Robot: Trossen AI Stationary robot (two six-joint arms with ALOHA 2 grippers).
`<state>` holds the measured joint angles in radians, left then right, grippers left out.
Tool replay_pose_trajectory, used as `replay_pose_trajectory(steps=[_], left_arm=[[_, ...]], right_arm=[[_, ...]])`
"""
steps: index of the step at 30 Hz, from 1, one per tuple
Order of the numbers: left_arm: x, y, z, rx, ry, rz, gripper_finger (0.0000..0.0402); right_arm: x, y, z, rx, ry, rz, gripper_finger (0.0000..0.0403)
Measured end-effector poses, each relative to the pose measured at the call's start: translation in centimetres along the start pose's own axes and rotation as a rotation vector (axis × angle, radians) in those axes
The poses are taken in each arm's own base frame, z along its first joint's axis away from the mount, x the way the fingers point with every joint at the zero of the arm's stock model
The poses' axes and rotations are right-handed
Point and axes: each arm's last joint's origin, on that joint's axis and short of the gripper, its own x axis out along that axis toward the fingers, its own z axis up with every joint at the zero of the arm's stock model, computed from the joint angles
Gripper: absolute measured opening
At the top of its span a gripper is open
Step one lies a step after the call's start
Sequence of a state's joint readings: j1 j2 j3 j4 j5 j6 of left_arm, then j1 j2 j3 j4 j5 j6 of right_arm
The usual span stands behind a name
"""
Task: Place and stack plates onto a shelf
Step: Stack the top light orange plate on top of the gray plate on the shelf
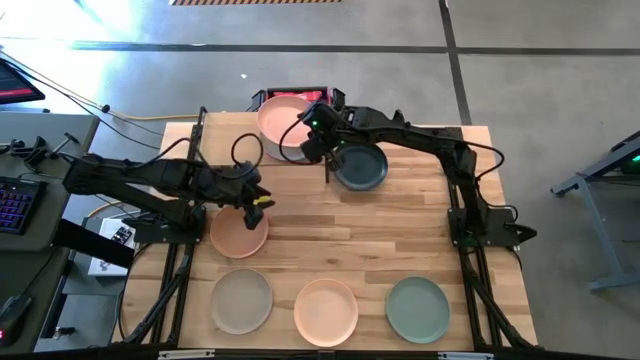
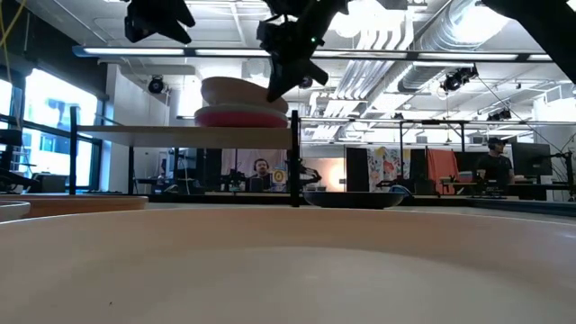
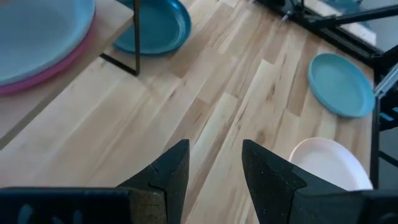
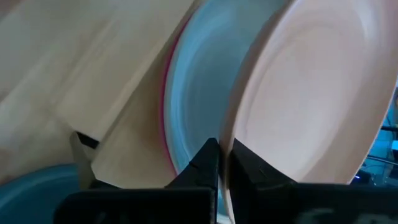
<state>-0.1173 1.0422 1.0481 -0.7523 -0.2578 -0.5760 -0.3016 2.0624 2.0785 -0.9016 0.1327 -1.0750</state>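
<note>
The shelf (image 2: 162,131) stands at the table's far side and carries a stack of plates (image 2: 241,115); a magenta one shows low in the stack. A peach plate (image 1: 283,120) is on top of the stack. My right gripper (image 4: 224,163) is shut on that plate's rim at the stack's right side. A dark plate (image 1: 360,167) lies flat on the table just right of the shelf. My left gripper (image 1: 258,203) hovers open at mid-left, above the far edge of another peach plate (image 1: 238,237). It holds nothing. My right gripper pinches the peach plate's rim (image 4: 239,140) between its two fingers (image 4: 205,162), on the side toward the table's right edge. The fingers slant downward from the right. The plate is over the stack, tilted, with its held edge raised off the plate beneath.
Three more plates lie in a row along the near edge: beige-grey (image 1: 241,300), peach (image 1: 326,310) and sage green (image 1: 417,308). The shelf's thin black leg (image 2: 294,162) stands beside the dark plate. Bare wood (image 1: 340,230) lies between the shelf and the near row.
</note>
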Motion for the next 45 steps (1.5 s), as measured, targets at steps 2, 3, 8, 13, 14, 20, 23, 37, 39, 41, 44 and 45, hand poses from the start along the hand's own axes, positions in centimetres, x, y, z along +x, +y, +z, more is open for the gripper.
replay_pose_trajectory(steps=[2, 3, 8, 13, 14, 20, 23, 37, 39, 41, 44, 45], left_arm=[[0.3, -0.1, 0.0, -0.005, 0.012, -0.006, 0.0136], [0.4, -0.2, 0.0, -0.011, 0.018, -0.007, 0.0136], [0.6, -0.2, -0.1, -0.014, 0.037, -0.018, 0.0136], [0.6, -0.2, -0.1, -0.021, 0.035, -0.02, 0.0136], [0.6, -0.2, -0.1, -0.022, 0.036, -0.019, 0.0136], [0.6, -0.2, -0.1, -0.046, 0.036, -0.022, 0.0136], [0.6, -0.2, -0.1, -0.047, 0.037, -0.021, 0.0136], [0.6, -0.2, -0.1, -0.045, 0.037, -0.021, 0.0136], [0.6, -0.2, -0.1, -0.045, 0.037, -0.021, 0.0136], [0.6, -0.2, -0.1, -0.045, 0.037, -0.021, 0.0136], [0.6, -0.2, -0.1, -0.043, 0.037, -0.021, 0.0136], [0.6, -0.2, -0.1, -0.036, 0.037, -0.021, 0.0136]], right_arm=[[0.1, 0.1, 0.1, -0.011, 0.007, -0.003, 0.0], [0.2, 0.1, 0.1, -0.014, 0.008, -0.002, 0.0], [0.3, 0.1, 0.2, -0.03, 0.011, -0.004, 0.0], [0.4, 0.2, 0.2, -0.033, 0.013, -0.003, 0.0], [0.5, 0.2, 0.2, -0.037, 0.014, -0.001, 0.0], [1.7, 0.7, 0.1, -0.041, 0.037, 0.042, 0.0], [1.9, 0.8, 0.2, -0.043, 0.047, 0.037, 0.0], [1.8, 0.6, 0.0, -0.046, 0.132, -0.017, 0.0019], [1.8, 0.7, 0.0, -0.052, 0.137, -0.011, 0.0034], [1.8, 0.8, 0.0, -0.054, 0.127, 0.003, 0.0048], [1.9, 0.8, 0.2, -0.043, 0.066, 0.033, 0.0061], [1.8, 0.9, 0.3, -0.044, 0.05, 0.041, 0.0063]])
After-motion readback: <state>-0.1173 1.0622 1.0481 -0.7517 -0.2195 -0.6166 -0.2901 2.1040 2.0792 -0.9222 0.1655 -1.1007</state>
